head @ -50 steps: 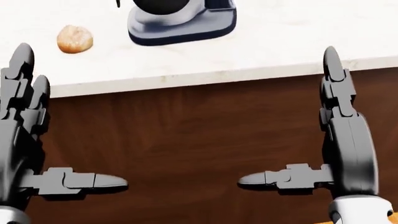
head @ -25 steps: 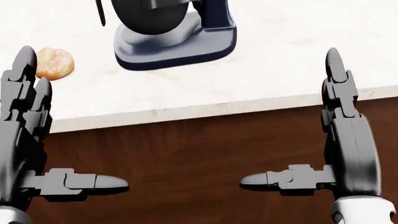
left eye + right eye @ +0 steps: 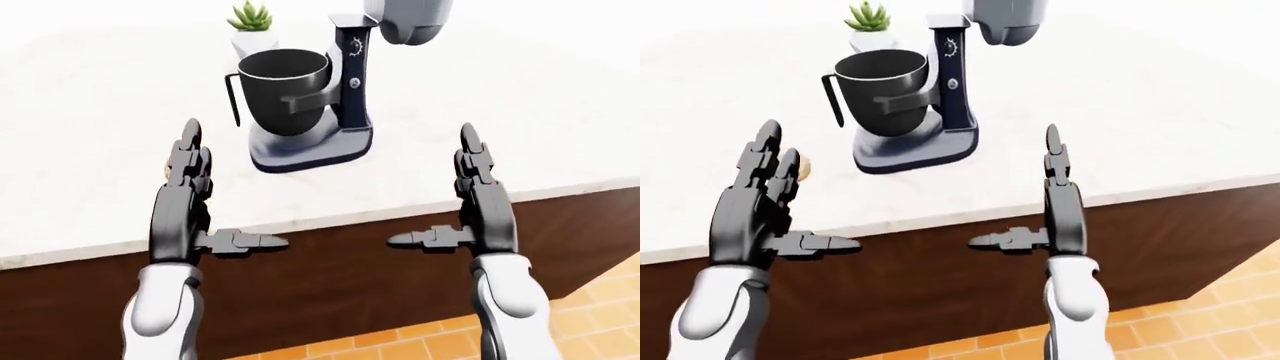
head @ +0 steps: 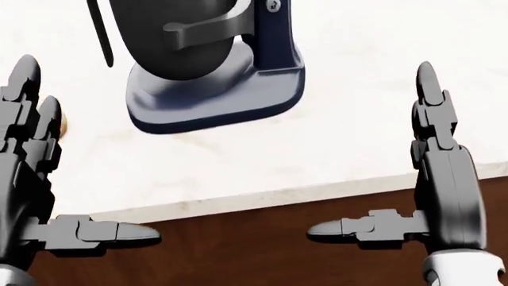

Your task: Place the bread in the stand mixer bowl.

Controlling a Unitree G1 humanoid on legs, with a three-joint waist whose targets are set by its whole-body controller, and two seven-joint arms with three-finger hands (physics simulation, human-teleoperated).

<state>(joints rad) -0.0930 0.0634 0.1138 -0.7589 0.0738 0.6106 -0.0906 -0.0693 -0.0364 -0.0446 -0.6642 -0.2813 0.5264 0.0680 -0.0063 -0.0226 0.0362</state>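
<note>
The whole head view has shifted: the stand mixer (image 4: 214, 71) now looms larger and lower on the white tabletop (image 4: 357, 137). The bread (image 3: 806, 168), plainly visible before, is nearly hidden behind the left hand (image 3: 765, 214). Left hand and right hand (image 3: 1045, 217) hover spread, holding nothing.

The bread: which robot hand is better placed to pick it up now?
The left robot hand. The bread peeks out just beside its fingers on the counter, while the right robot hand hovers far across, beyond the stand mixer.
</note>
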